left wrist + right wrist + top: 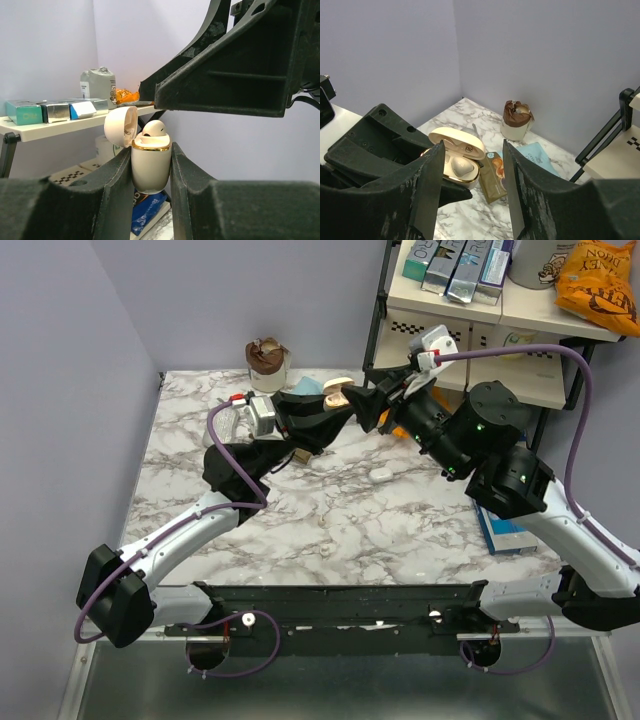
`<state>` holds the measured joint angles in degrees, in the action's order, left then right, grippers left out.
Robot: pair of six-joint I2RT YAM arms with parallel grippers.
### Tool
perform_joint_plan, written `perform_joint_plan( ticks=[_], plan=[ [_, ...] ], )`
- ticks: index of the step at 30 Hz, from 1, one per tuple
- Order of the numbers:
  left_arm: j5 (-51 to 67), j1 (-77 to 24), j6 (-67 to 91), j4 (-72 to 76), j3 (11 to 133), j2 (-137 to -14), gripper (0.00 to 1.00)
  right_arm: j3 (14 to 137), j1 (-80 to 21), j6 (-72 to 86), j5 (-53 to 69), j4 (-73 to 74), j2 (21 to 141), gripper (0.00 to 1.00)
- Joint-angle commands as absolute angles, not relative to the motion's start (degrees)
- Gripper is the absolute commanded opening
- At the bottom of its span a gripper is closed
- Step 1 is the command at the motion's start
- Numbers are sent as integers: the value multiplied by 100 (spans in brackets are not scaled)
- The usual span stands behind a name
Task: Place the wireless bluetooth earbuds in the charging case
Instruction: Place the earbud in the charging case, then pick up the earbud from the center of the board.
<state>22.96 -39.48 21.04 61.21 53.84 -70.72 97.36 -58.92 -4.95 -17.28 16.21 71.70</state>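
Top view: charging case (338, 391) is up off the tabletop (330, 530), over the middle of the far edge, in my left gripper (333, 403). My right gripper (372, 406) is just beside it on the right. A small white piece (381, 474) lies near the table's centre, too small to identify.

Left wrist: left fingers (112, 187) are clamped on the case's lower half. Case is upright with the lid open, and one earbud (154, 128) is seated inside.

Right wrist: right fingers (427, 192) are apart and hold nothing. The open case shows between them, past the tips.
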Motion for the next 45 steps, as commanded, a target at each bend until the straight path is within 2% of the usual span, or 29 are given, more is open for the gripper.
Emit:
perform_joint_plan(
  ticks=[1,10,15,17,21,24,27,30,33,37,45],
  plan=[
    [2197,-3937,2092,6372,5317,-7014,0,9914,-5933,-431,-1679,1714,7189,58],
    [2250,-3920,2039,6556,5142,-6944,0,9686,-5933,-360,-1916,1609,6962,58],
    [2110,-3744,2030,6258,4730,-6445,0,8826,-5906,-256,-2879,1459,6443,59],
    [1926,-3657,2013,6258,4212,-6163,0,8352,-5793,-133,-3014,1459,6198,59],
    [1697,-3621,1583,5495,3526,-5110,0,7018,-5599,639,-2621,1512,6073,55],
    [1486,-3621,1520,5098,2928,-4319,0,6593,-5581,1096,-2208,1547,6423,53],
    [1196,-3630,1485,4493,2532,-3563,0,6372,-5564,1343,-1698,1538,7063,40],
    [1099,-3630,1415,3833,2426,-3026,0,6363,-5563,1668,-1250,1547,7557,37],
    [985,-3639,1432,3472,2347,-2595,0,5978,-5563,2064,-820,1311,7936,38],
    [905,-3639,1433,3121,2250,-2189,0,5406,-5572,2425,-476,888,8296,50],
    [809,-3639,1520,2865,2057,-1793,0,5475,-5625,2636,-484,659,9376,53]
  ],
)
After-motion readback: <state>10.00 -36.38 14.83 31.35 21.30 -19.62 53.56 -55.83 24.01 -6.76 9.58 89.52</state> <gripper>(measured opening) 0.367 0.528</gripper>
